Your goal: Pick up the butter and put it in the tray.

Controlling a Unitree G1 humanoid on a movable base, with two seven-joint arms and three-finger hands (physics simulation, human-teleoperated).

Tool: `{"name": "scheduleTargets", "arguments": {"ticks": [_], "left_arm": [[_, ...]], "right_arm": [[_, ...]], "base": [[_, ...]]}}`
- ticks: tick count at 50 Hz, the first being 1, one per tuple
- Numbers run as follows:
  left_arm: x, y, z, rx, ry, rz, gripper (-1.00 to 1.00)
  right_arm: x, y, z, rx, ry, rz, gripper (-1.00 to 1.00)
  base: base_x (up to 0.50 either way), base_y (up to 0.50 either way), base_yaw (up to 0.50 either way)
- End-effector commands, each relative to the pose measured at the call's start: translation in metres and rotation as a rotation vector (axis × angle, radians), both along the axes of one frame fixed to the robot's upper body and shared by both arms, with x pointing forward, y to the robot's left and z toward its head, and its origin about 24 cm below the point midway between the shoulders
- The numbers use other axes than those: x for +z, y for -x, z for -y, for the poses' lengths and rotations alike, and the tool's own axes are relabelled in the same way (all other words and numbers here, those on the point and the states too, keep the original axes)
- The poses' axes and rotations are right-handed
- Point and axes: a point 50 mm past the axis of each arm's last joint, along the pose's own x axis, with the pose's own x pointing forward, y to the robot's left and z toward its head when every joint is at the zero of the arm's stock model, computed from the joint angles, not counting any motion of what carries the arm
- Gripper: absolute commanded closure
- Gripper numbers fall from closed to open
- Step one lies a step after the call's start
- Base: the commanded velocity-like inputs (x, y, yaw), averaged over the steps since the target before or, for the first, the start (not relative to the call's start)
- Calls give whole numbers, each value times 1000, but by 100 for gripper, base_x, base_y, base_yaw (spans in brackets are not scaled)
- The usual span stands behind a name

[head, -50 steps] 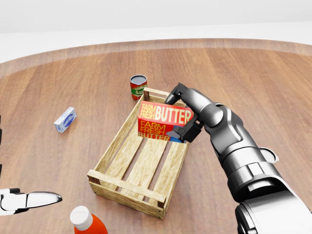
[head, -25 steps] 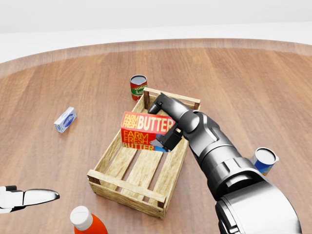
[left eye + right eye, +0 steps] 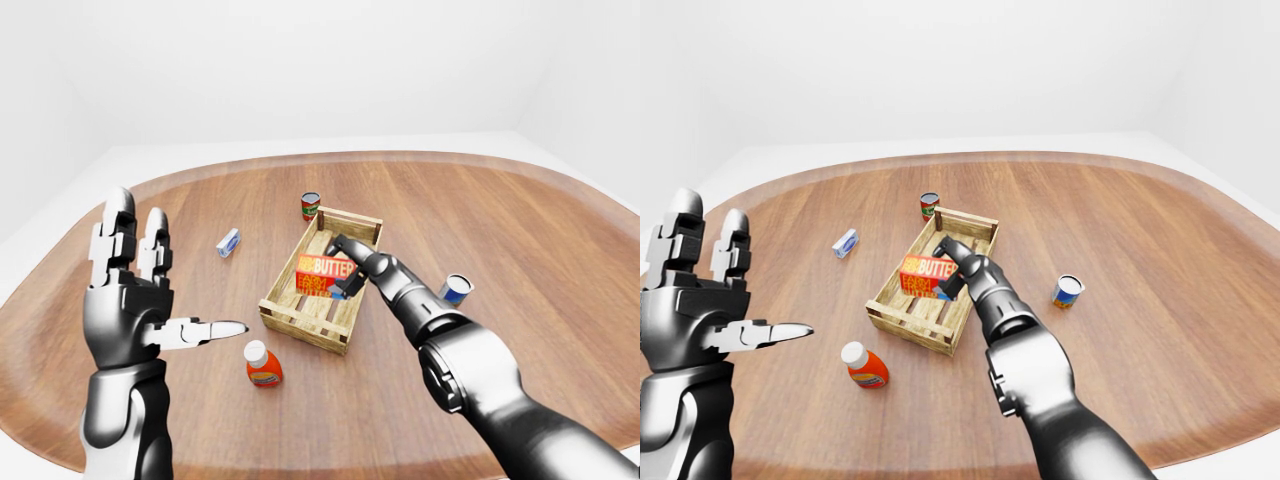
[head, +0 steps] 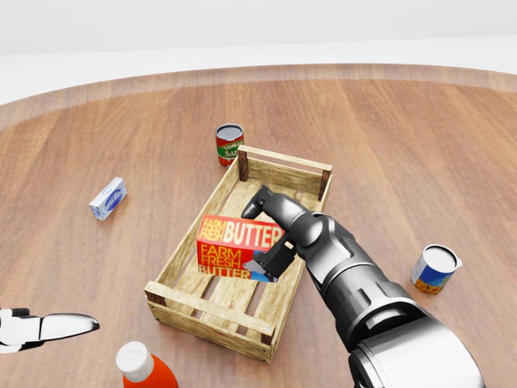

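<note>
My right hand (image 4: 273, 234) has its fingers clamped on the butter (image 4: 234, 246) — above the tray (image 4: 212, 311), its underside hidden, so contact is unclear. Left hand (image 3: 135, 290) spread, holding nothing.

A broad wooden counter (image 3: 560, 260) with a rounded edge stands in a plain white room under even light.

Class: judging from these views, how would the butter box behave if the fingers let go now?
The butter box looks stiff and flat-sided, so it would likely drop flat, not roll. Held above the crate by the right hand, it should stay put between the walls.
</note>
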Motion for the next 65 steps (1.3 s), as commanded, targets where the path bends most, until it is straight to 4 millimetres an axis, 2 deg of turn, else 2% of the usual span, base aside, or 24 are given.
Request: {"name": "scheduleTargets", "arguments": {"ticks": [1,28,29,45,57,60,65], "left_arm": [[-3,-1,0,-3,0,-16,-100],[1,2,-2,-3,5,7,-100],[2,2,-2,-3,5,10,-100],[2,2,-3,-4,6,13,-100],[9,8,-2,-1,2,45,-100],[10,8,-2,0,1,50,-100],[12,10,-2,1,0,61,-100]], "right_arm": [[2,-1,-1,-31,-69,6,100],[-4,3,-3,-44,-88,-12,100],[-4,3,-3,-45,-90,-13,-100],[-9,5,-3,-48,-87,-24,-100],[-5,3,-5,-37,-78,-3,-100],[5,-1,-7,-27,-75,28,-100],[38,-14,-11,17,-56,129,-100]], "base": [[0,0,0],[0,0,0],[0,0,0],[0,0,0],[0,0,0],[0,0,0],[0,0,0]]}}
